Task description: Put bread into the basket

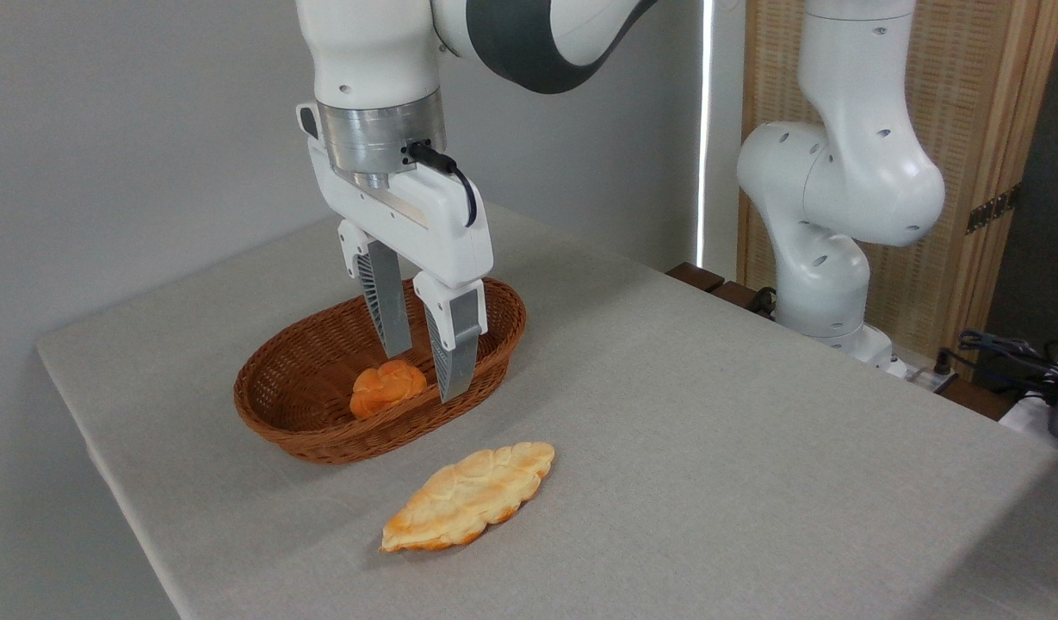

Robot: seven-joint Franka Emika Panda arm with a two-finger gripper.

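Note:
The bread (pixel 470 497), a flat golden leaf-shaped pastry with scalloped edges, lies on the grey table in front of the basket, a short gap from its rim. The oval brown wicker basket (pixel 287 412) sits toward the table's left. My gripper (pixel 425 375) hangs over the basket's right half, open, with nothing between its fingers. Its fingertips are just above and to the right of a small orange knotted bun (pixel 384 387) lying inside the basket.
The table's front-left edge (pixel 133 517) runs close to the basket. The arm's white base (pixel 825 250) stands at the back right, with cables (pixel 1011 357) and a wooden screen (pixel 968 129) behind it.

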